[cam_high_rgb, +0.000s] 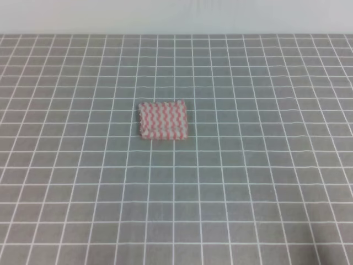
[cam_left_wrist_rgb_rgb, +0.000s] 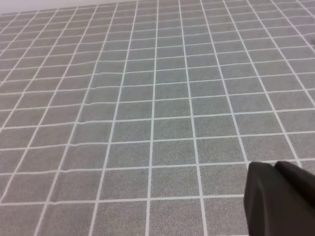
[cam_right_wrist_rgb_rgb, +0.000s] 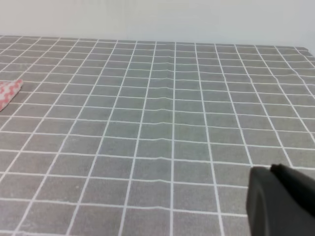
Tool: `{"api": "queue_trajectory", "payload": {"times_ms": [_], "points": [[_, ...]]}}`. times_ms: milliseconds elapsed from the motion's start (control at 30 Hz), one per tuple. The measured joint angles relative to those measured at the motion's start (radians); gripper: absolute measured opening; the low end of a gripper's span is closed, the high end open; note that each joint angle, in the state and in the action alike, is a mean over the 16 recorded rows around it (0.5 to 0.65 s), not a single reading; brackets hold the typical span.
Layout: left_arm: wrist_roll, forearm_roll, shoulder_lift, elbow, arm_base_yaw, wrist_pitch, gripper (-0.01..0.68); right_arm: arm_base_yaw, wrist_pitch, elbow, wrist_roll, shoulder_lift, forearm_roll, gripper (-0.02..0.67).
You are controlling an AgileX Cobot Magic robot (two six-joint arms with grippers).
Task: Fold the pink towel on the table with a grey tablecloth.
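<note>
The pink towel [cam_high_rgb: 164,120] lies as a small, thick, folded rectangle with pink-and-white zigzag stripes near the middle of the table with a grey tablecloth [cam_high_rgb: 248,182]. Neither arm shows in the exterior high view. In the left wrist view only a dark finger [cam_left_wrist_rgb_rgb: 278,201] of my left gripper shows at the bottom right, above bare grey cloth [cam_left_wrist_rgb_rgb: 147,108]; the towel is out of that view. In the right wrist view a dark finger [cam_right_wrist_rgb_rgb: 280,201] of my right gripper shows at the bottom right, and a corner of the towel [cam_right_wrist_rgb_rgb: 9,92] peeks in at the left edge, far from it.
A pale wall [cam_high_rgb: 176,16] runs behind the table's far edge. The tablecloth has slight wrinkles in the right wrist view [cam_right_wrist_rgb_rgb: 167,98]. No other objects show.
</note>
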Motion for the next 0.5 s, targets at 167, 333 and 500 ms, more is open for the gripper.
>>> {"api": "queue_trajectory", "payload": {"times_ms": [167,333,500], "points": [[-0.002,0.0,-0.002,-0.001,0.0,0.0,0.0,0.0,0.0,0.0,0.0,0.0,0.0,-0.018],[-0.004,0.001,-0.005,0.0,0.0,0.0,0.0,0.0,0.001,-0.001,0.0,-0.001,0.0,-0.018],[-0.006,0.0,-0.003,-0.003,0.0,0.0,0.0,0.0,0.001,-0.002,0.0,-0.001,0.0,-0.018]]}}
